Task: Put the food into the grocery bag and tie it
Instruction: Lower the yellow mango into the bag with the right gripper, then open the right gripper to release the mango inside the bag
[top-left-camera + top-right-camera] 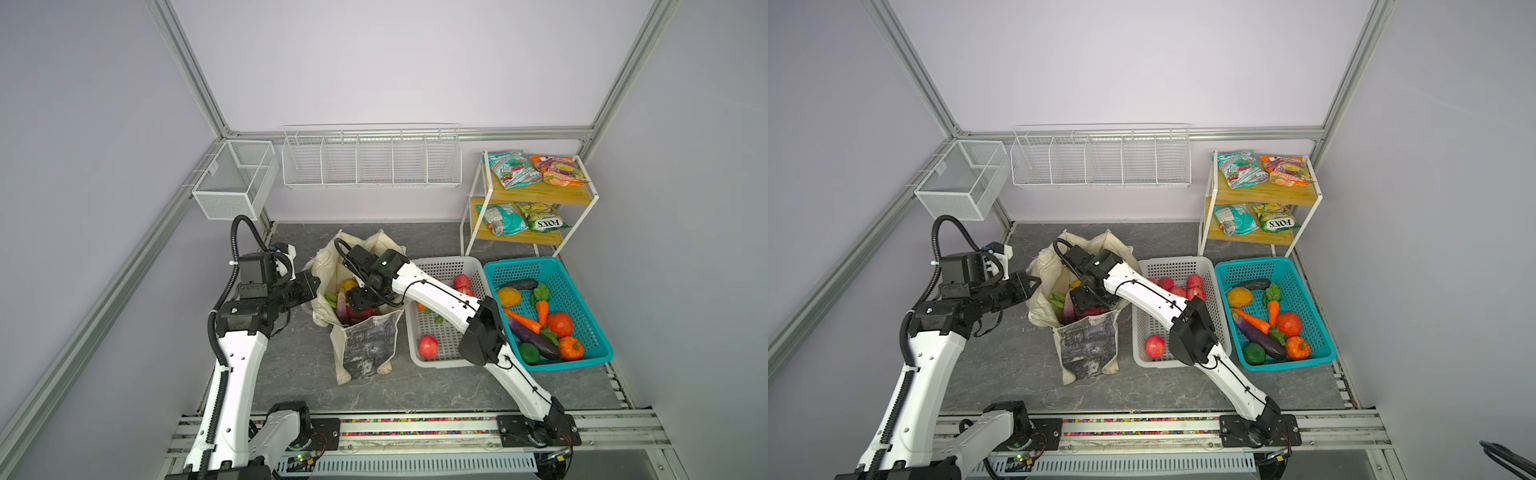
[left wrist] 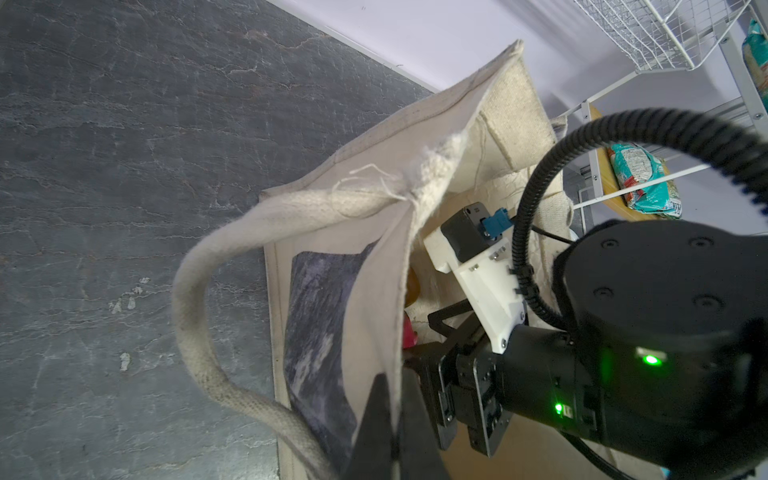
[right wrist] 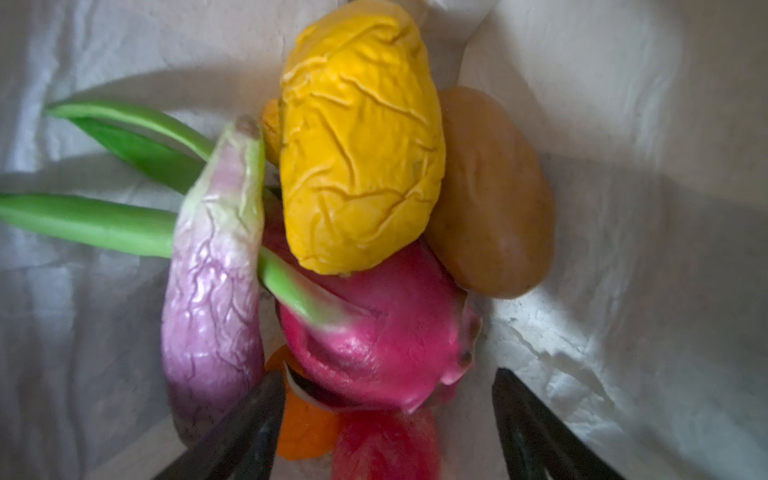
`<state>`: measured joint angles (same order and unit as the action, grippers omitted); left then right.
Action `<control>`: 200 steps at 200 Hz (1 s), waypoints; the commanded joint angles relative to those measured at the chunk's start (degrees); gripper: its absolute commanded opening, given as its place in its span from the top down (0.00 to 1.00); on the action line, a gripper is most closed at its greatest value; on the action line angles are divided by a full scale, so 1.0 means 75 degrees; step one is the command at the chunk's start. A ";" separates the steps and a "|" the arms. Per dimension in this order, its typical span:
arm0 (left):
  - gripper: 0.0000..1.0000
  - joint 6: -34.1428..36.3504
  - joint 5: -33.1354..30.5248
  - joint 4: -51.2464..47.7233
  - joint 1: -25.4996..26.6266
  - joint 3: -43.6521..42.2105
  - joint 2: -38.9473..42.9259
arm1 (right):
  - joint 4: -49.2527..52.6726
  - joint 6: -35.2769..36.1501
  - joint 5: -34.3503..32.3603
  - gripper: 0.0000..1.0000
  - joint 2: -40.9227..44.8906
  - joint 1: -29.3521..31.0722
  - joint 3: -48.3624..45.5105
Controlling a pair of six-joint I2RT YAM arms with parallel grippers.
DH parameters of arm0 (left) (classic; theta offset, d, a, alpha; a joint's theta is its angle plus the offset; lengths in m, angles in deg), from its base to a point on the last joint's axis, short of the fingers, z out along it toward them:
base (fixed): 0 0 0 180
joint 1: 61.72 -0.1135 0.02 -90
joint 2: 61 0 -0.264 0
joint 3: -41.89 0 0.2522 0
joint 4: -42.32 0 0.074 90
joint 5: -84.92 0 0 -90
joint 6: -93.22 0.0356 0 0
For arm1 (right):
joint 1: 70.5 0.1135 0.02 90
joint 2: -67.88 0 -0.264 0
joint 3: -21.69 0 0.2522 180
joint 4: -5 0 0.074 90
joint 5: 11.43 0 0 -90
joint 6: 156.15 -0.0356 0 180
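The cream grocery bag (image 1: 370, 340) (image 1: 1088, 340) stands open mid-table. My left gripper (image 2: 392, 399) (image 1: 314, 283) is shut on the cloth of its left rim (image 2: 436, 137) and holds the mouth apart. My right gripper (image 3: 388, 378) (image 1: 361, 297) reaches down inside the bag, jaws open and nothing gripped. Below it lies food: a yellow piece (image 3: 357, 137), a brown one (image 3: 494, 195), a pink dragon fruit (image 3: 374, 332), a pale purple eggplant (image 3: 212, 282) with green leaves, and an orange piece (image 3: 303, 432). A blurred red piece (image 3: 386, 444) shows between the fingers.
A white perforated basket (image 1: 440, 261) with red fruit (image 1: 428, 346) sits right of the bag, under my right arm. A teal basket (image 1: 569, 361) of produce is beyond it. Snack packets (image 1: 515, 168) lie on a wooden shelf at back right. Wire baskets hang on the walls.
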<state>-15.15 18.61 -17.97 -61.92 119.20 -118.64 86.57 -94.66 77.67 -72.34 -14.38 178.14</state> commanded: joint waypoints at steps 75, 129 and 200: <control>1.00 0.0035 0.0077 0.0118 0.0040 0.0223 0.0025 | 0.0237 0.0215 -0.0383 0.12 0.0471 -0.0018 0.0158; 1.00 0.0000 0.0003 0.0098 0.0039 0.0257 -0.0028 | 0.0192 0.0296 -0.0420 0.12 0.1001 0.0018 0.0292; 1.00 0.0035 -0.0086 -0.0016 0.0039 0.0313 -0.0091 | 0.0166 0.0420 -0.0533 0.12 0.1779 0.0053 0.0760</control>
<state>-15.17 18.34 -18.03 -61.92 119.53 -119.10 87.31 -92.82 75.04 -62.81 -14.36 182.01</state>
